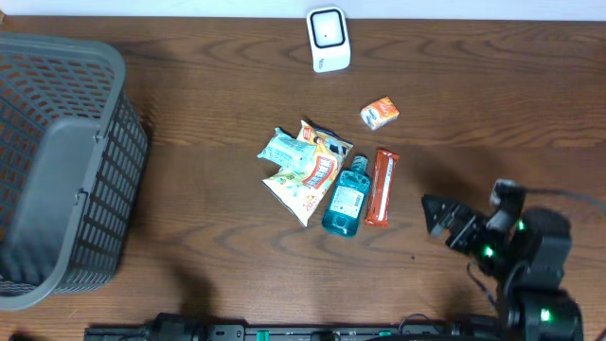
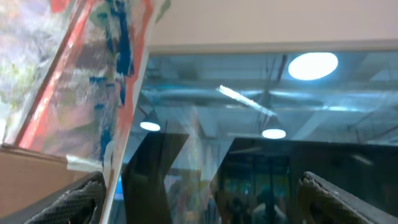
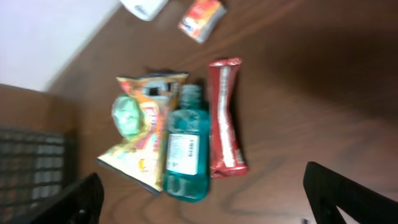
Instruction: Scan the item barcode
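Note:
A cluster of items lies mid-table: a teal mouthwash bottle [image 1: 347,196] [image 3: 185,155], a red bar wrapper [image 1: 382,187] [image 3: 225,118], yellow snack bags [image 1: 308,170] [image 3: 146,134] and a pale green packet [image 1: 282,148]. A small orange box [image 1: 380,113] lies apart, behind them. The white barcode scanner [image 1: 329,38] stands at the far edge. My right gripper [image 1: 440,216] [image 3: 203,180] hovers open to the right of the cluster, holding nothing. My left gripper [image 2: 202,186] is open and empty, its camera facing up at ceiling lights; it does not show overhead.
A large grey mesh basket [image 1: 57,161] fills the left side of the table. In the left wrist view, a colourful painted panel [image 2: 93,74] stands at the left.

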Robot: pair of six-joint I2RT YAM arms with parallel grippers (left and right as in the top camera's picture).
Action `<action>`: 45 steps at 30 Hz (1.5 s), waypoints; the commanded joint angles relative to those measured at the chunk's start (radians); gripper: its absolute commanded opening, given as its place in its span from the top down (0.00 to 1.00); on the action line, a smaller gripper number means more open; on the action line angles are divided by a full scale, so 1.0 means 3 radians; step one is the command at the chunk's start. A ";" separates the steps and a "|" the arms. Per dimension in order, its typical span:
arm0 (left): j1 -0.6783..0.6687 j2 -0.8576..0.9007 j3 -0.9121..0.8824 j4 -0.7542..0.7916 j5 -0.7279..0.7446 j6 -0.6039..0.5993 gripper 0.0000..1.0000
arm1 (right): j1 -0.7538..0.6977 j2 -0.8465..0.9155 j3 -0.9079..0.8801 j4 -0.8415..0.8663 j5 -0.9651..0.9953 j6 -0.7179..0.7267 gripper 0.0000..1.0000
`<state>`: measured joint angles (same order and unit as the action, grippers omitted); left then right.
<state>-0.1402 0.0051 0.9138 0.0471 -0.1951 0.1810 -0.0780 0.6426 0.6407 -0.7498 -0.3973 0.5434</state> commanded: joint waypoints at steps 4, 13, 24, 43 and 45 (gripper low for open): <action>0.0001 -0.0003 -0.0567 0.0501 -0.0178 0.0004 0.02 | 0.0738 0.0703 0.0329 -0.0139 0.1179 0.0121 0.01; 0.0001 -0.0001 -0.0970 0.0847 -0.0215 0.0005 0.02 | 0.2054 0.2049 0.1174 -0.0736 0.2651 0.0739 0.01; 0.0001 -0.0003 -0.1020 0.0849 -0.0551 0.0005 0.02 | 0.2257 0.3396 0.1836 -0.0833 0.2764 0.0649 0.01; 0.0001 -0.0003 -0.1021 0.0838 -0.0551 -0.0005 0.02 | 0.2317 0.4096 0.1831 -0.0690 0.2688 0.0579 0.15; 0.0001 -0.0003 -0.1021 0.0838 -0.0551 -0.0006 0.02 | 0.2333 0.4136 0.1832 -0.0666 0.2688 0.0579 0.14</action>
<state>-0.1402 0.0055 0.6117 0.2932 -0.3466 0.1806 0.6010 1.8717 1.1755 -0.9569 0.3946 0.7158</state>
